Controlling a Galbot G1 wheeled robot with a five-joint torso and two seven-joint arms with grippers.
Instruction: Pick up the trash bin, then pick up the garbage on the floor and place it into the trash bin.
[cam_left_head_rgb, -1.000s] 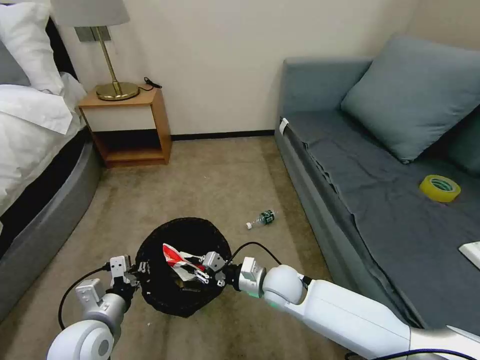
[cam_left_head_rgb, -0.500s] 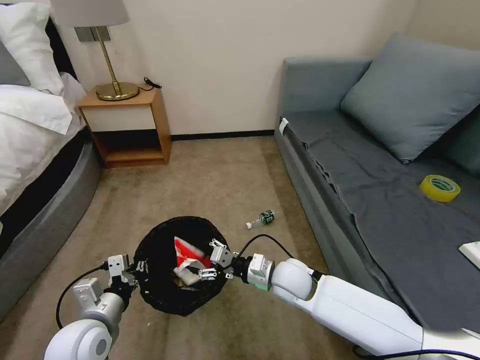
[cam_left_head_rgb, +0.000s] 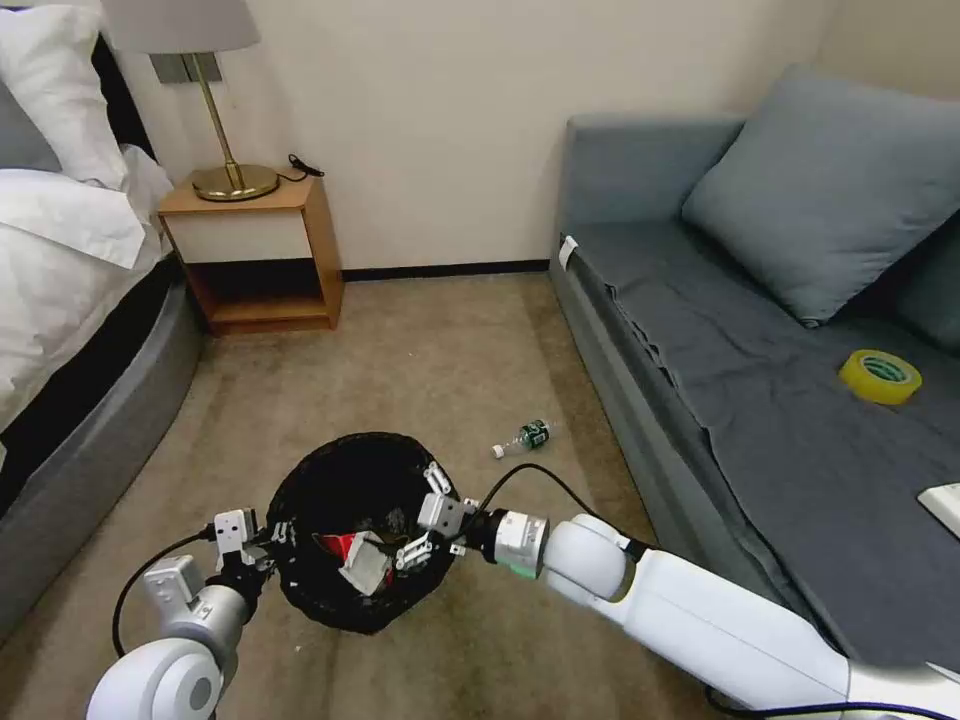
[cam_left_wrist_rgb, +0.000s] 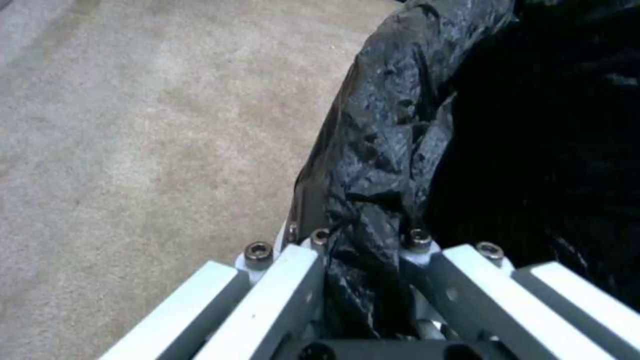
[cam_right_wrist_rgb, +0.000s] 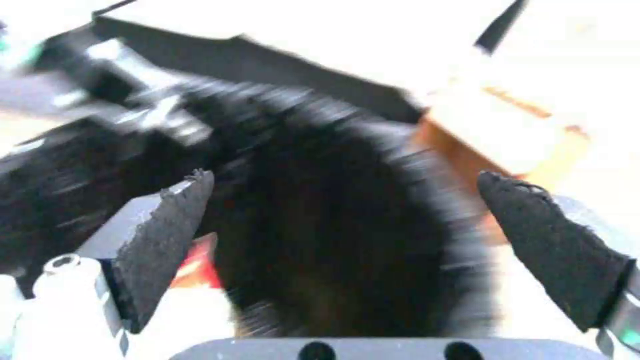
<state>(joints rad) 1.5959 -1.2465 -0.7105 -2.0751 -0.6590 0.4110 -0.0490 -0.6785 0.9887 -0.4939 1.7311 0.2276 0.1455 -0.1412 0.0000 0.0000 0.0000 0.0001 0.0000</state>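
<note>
**Packet dropped into the bin, right fingers now apart**

Since a second ago your red-and-white packet (cam_left_head_rgb: 355, 556) has left the right gripper (cam_left_head_rgb: 425, 515) and lies down inside the small round trash bin lined with crinkled black plastic (cam_left_head_rgb: 300, 480). Your right gripper sits at the bin's right rim with its jaws spread wide and nothing between them; in the right wrist view its two dark padded fingertips (cam_right_wrist_rgb: 170, 235) stand far apart over the bin's black opening (cam_right_wrist_rgb: 333, 225), with a scrap of red showing low beside one of them.

Your left gripper (cam_left_head_rgb: 268, 536) is closed on the left rim of the bin. In the left wrist view its white fingers (cam_left_wrist_rgb: 293, 280) pinch a fold of the black bag (cam_left_wrist_rgb: 380, 165), with beige carpet (cam_left_wrist_rgb: 133, 125) beside it.

One piece of garbage is on the floor: a small clear bottle with a green label and white cap (cam_left_head_rgb: 522, 439), lying on its side on the carpet, beyond the bin and to its right, near the base of the grey sofa (cam_left_head_rgb: 640, 420). A yellow tape roll (cam_left_head_rgb: 879, 376) rests on the sofa seat.
</note>
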